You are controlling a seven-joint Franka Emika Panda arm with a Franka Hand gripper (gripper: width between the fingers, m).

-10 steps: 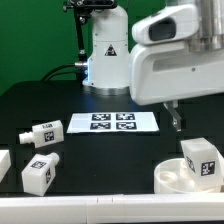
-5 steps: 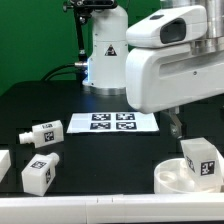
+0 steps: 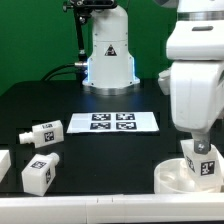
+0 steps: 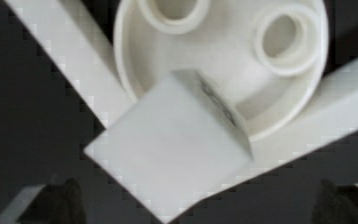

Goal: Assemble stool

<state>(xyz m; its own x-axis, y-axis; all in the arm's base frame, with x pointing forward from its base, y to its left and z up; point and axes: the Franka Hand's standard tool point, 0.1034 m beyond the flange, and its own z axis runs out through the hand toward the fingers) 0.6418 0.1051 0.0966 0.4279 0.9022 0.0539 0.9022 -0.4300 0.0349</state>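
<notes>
The stool's round white seat [image 3: 170, 178] lies at the front of the exterior view's right, with one blocky tagged leg [image 3: 205, 162] standing in it. Two more legs [image 3: 42, 133] [image 3: 38, 174] lie loose on the left, and a white part [image 3: 3, 160] is cut off by the left edge. My gripper [image 3: 197, 148] hangs just above the standing leg, mostly hidden by the arm. In the wrist view the leg [image 4: 172, 142] stands on the seat [image 4: 197, 48], which has round holes. The gripper [image 4: 197, 206] is open, its dark fingertips [image 4: 55, 202] wide apart either side of the leg's corner, not touching it.
The marker board [image 3: 112, 122] lies flat in the middle of the black table. The robot base [image 3: 108, 55] stands behind it with cables to its left. A white rail [image 4: 66, 45] crosses the wrist view beside the seat.
The arm has come down a little over the seat and its standing leg. The parts on the table have not moved.
</notes>
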